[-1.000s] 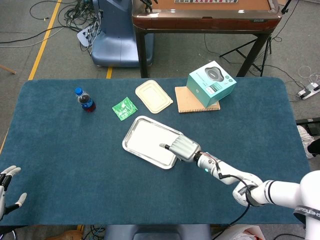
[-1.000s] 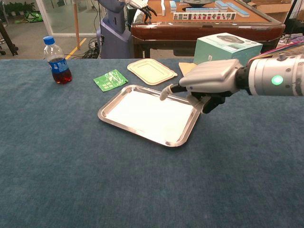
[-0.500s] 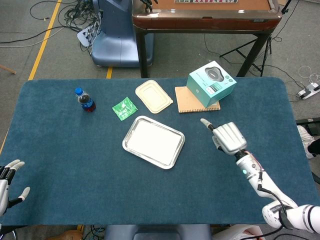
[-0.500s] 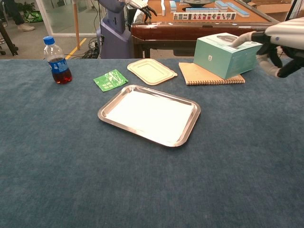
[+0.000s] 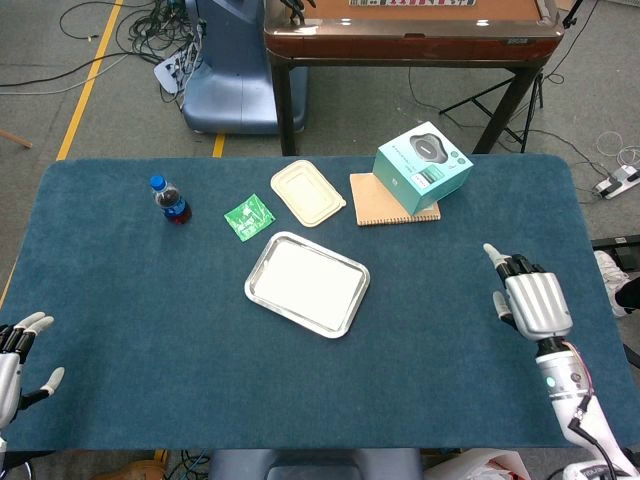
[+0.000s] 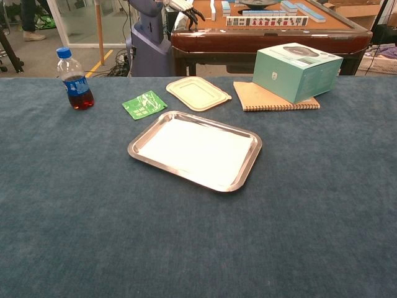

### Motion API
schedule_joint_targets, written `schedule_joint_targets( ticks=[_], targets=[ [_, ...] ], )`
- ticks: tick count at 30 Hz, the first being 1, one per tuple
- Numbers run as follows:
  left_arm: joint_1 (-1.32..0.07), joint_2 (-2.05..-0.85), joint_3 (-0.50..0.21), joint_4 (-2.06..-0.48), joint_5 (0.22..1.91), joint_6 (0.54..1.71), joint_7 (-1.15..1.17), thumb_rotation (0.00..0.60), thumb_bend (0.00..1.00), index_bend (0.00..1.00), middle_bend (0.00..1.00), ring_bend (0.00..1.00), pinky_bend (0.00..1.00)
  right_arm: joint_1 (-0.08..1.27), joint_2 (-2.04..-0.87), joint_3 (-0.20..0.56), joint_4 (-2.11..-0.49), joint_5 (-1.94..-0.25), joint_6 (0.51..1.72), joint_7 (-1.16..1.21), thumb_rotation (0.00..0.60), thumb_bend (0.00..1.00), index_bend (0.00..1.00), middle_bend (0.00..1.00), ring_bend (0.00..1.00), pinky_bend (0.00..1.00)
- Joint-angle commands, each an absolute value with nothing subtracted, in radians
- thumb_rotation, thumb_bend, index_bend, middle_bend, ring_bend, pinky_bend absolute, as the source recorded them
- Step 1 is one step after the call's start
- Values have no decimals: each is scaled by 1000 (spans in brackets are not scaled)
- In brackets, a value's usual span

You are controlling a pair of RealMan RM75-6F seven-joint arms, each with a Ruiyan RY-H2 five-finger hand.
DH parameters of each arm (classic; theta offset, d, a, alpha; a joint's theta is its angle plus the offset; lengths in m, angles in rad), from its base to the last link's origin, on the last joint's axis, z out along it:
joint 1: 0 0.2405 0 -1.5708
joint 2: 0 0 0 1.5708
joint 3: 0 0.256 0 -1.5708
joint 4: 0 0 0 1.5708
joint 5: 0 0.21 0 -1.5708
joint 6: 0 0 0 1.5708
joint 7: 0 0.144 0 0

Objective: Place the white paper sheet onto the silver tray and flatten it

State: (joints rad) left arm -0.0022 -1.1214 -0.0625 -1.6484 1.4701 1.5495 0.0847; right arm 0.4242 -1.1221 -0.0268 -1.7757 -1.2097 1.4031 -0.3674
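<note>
Both of my hands are clear of the work and carry nothing. My right hand (image 5: 528, 300) hangs over the right side of the bench (image 5: 120, 300), index finger and thumb extended, the other fingers curled; nothing lies between them. It stands well apart from the tray, which I judge deliberate: a hand parked out there cannot snag or lift the sheet. My left hand (image 5: 18, 355) sits at the near left corner, fingers spread, equally idle. Neither hand appears in the chest view.

Moving inward, the silver tray (image 6: 239, 176) lies flat near the middle of the bench, skewed to the bench edges. The white paper sheet (image 6: 195, 149) lies inside it, within the raised rim on all sides. From the chest view it looks flat against the tray floor, with no lifted corner or crease I can make out; fine wrinkles would be too small to tell. On that evidence I judge the placing done and the flattening complete or nearly so.

Beyond the tray: a green packet (image 6: 144, 103) and a cream lid (image 6: 197, 93) just behind it, a drink bottle (image 6: 74, 80) upright far left, and a teal box (image 6: 295, 70) resting partly on a brown notebook (image 6: 263, 97). None touches the tray.
</note>
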Motion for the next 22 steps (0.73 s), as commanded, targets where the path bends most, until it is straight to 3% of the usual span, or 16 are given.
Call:
schedule_joint_targets(
  ticks=[1,12,22],
  targets=[
    [-1,-1122,-58,-1652,1478,1554,86,600,218,221,178,168,112,371,-1108,-46,-1803,-1247,1452,-361,600,501,96,263,205,425],
    [7,-1105,-31,-1672,1531,1577,97,600,218,221,179,169,112,258,-1089,-77,-1811,-1365,1531,-336,600,501,96,263,205,423],
    [10,-1092,-17,-1678,1548,1578,97,600,218,221,178,168,112,212,-1083,-56,-1813,-1397,1536,-316,600,501,96,263,205,422]
  ],
)
